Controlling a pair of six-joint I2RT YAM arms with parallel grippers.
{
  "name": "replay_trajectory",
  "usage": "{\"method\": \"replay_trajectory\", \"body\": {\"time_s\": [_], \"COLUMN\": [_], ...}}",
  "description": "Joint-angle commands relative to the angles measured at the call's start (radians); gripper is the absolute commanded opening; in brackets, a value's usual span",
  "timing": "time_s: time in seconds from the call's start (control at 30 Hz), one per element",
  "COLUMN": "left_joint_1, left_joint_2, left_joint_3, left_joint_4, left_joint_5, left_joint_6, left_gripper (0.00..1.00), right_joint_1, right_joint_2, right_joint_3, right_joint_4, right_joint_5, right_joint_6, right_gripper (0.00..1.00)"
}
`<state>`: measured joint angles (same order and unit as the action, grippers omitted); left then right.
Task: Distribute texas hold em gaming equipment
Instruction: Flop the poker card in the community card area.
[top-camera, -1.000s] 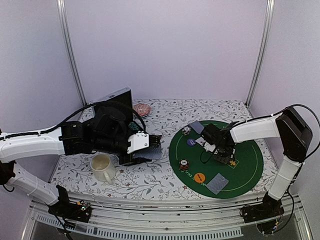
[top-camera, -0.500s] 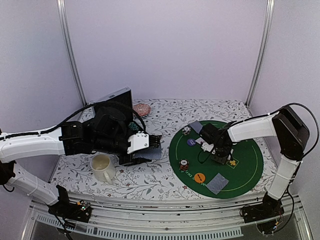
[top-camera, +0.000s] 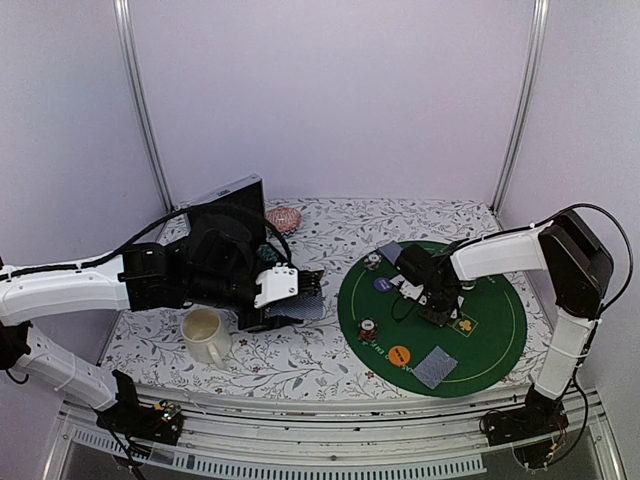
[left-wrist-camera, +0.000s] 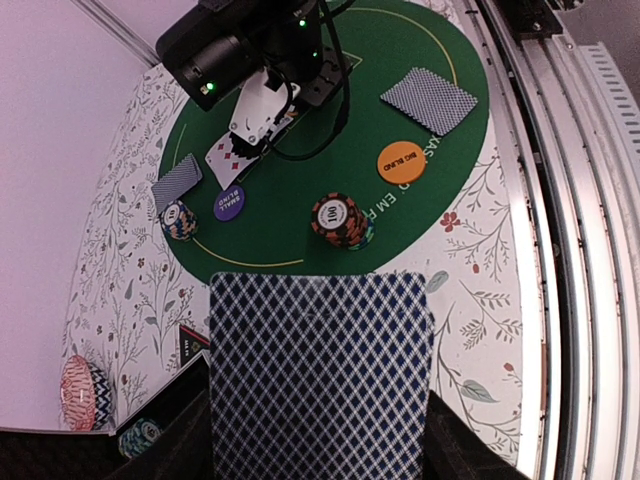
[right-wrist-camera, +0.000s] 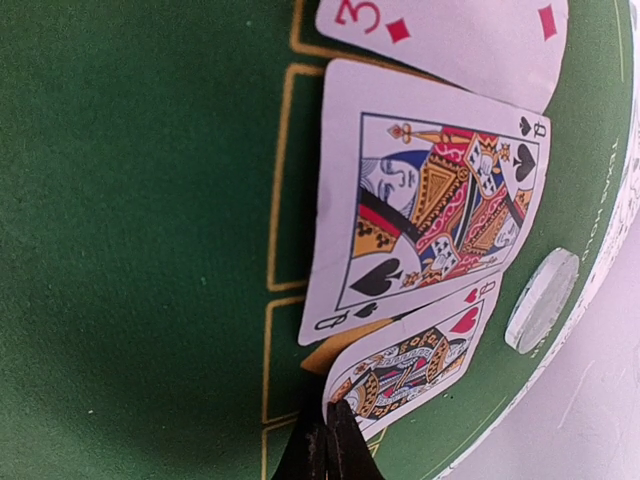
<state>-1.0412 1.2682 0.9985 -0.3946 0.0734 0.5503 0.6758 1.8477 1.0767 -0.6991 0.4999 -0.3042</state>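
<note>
On my screen the flowered tabletop (top-camera: 300, 370) carries a round green mat (top-camera: 490, 340) on its right half. My left arm (top-camera: 60, 285) reaches in low from the left, forearm nearly level, and ends short of the mat. Its left tool (top-camera: 298, 292) is clamped on the sides of a pack of blue-backed playing cards (left-wrist-camera: 320, 385), held flat, backs up. My right arm (top-camera: 500, 255) bends at the elbow on the far right and stretches left over the mat, wrist pitched down. The right tool (right-wrist-camera: 325, 445) has its fingers pressed together, tips on the felt at the corner of the queen of hearts (right-wrist-camera: 410, 365). Beside that card lie the queen of spades (right-wrist-camera: 425, 205), the three of diamonds (right-wrist-camera: 450, 35) and a clear disc (right-wrist-camera: 542, 300). A chip stack (left-wrist-camera: 337, 218) and an orange disc sit on the mat's near-left part, a purple disc on its far-left part. Since a second ago the right tool has slid slightly left; the left arm has not moved.
</note>
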Motion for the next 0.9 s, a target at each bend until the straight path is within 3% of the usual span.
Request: {"method": "replay_trajectory", "body": {"time_s": [0.0, 0.13, 0.47, 0.63, 0.73, 0.87], "left_joint_1": [0.010, 0.010, 0.009, 0.009, 0.009, 0.014], "left_joint_2": [-0.026, -0.027, -0.025, -0.023, -0.021, -0.020], "left_joint_3": [-0.006, -0.006, -0.006, -0.006, -0.006, -0.010], "left_joint_4": [0.011, 0.011, 0.009, 0.010, 0.011, 0.014], "left_joint_5": [0.007, 0.005, 0.007, 0.002, 0.004, 0.031], "left_joint_6": [0.007, 0.007, 0.008, 0.009, 0.009, 0.016], "left_gripper": [0.61, 0.61, 0.62, 0.62, 0.61, 0.62], "right_joint_1": [-0.003, -0.004, 0.002, 0.010, 0.010, 0.001], "right_joint_2": [0.027, 0.030, -0.086, -0.222, -0.319, -0.385], "right_joint_3": [0.019, 0.030, 0.091, 0.124, 0.161, 0.188], "right_joint_4": [-0.023, -0.048, -0.086, -0.012, 0.121, 0.302], "right_joint_5": [-0.041, -0.043, -0.094, -0.179, -0.327, -0.528], "right_joint_6": [0.045, 0.072, 0.121, 0.128, 0.131, 0.153], "right_gripper": [0.03, 0.11, 0.53, 0.77, 1.00, 0.99]}}
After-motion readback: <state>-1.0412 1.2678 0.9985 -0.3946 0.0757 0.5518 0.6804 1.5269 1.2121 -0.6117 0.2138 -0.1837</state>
